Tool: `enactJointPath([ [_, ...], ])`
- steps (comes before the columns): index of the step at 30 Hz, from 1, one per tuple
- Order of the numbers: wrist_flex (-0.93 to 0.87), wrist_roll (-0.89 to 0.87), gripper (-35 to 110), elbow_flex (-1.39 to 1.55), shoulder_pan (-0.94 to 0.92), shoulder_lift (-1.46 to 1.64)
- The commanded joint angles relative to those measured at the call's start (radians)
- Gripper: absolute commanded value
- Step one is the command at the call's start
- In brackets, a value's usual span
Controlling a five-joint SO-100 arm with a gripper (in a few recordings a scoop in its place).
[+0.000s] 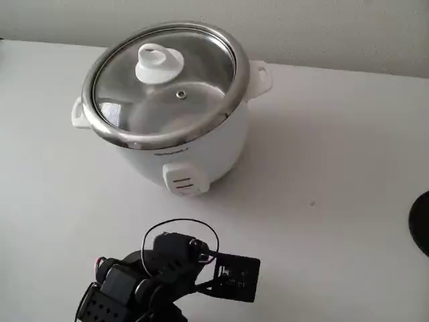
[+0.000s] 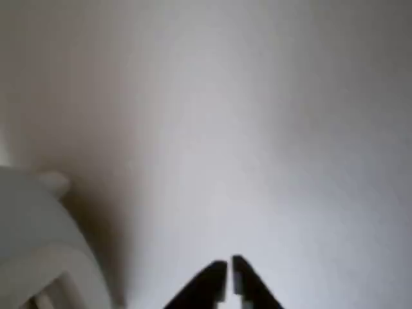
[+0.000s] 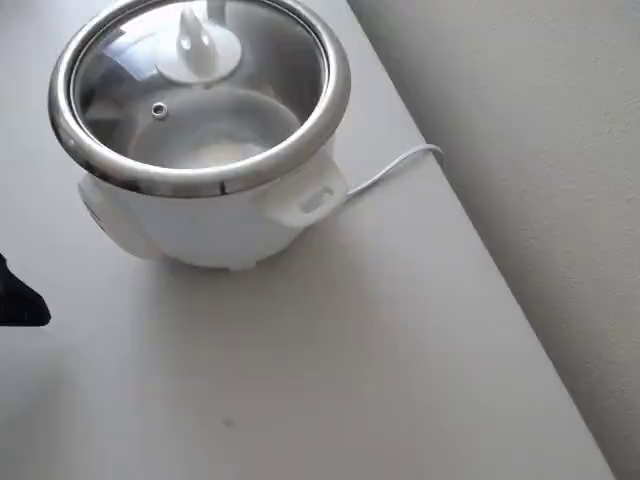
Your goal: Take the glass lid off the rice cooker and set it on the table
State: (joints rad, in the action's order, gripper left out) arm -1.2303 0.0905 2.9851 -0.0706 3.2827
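One lid [image 1: 167,84] sits flat on the cooker [image 1: 194,151], knob [image 1: 159,64] pointing up. Below the cooker in the fixed view, the tool [image 2: 228,280] hangs over the white bench [image 1: 335,201], fingers almost together, holding nothing. A pale wall [image 3: 520,120] stands behind the cooker.

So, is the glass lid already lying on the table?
No, in the fixed view the glass lid sits on the rice cooker, its metal rim resting all around the cooker's top.
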Motion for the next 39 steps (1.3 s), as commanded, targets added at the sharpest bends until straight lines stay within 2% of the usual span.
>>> enactJointPath([
  [1,0.014,-0.011,0,0.002,-0.008,0.006],
  [23,0.018,-0.011,4,0.002,-0.003,0.006],
  [30,0.16,0.011,4,0.014,-0.084,0.005],
  [32,0.179,0.078,6,-0.031,-0.141,0.005],
  [33,0.179,0.187,7,-0.063,-0.172,0.003],
  [35,0.169,0.281,10,-0.133,-0.229,0.003],
  [39,0.21,0.342,15,-0.285,-0.255,0.003],
])
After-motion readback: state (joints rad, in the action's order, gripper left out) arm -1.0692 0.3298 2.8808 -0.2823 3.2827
